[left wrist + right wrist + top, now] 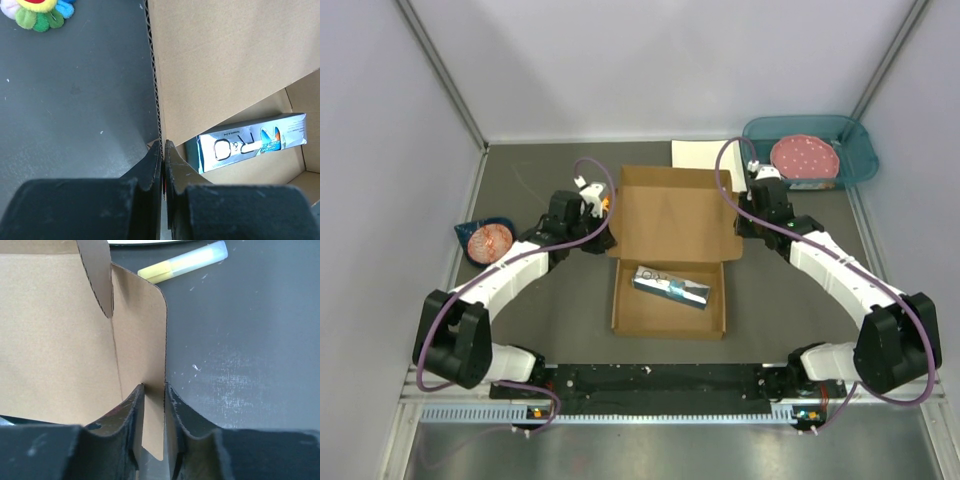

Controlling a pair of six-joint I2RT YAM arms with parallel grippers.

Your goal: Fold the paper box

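Box (665, 312) sits at centre of table (550, 310), lid (672, 212) laid back open, packet (670, 286) inside. Judged light, stiff corrugated board that bends at its scores; best held by lid edges. Left gripper (163, 152) is pinched on the lid's left edge. Right gripper (154, 397) straddles the right flap (142, 340); whether it is clamped cannot be told.

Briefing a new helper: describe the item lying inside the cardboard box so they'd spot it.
On the dark table, at its middle, sits the open brown paper box. In its near tray lies a long packet, the only shiny silver-and-blue thing among plain cardboard.
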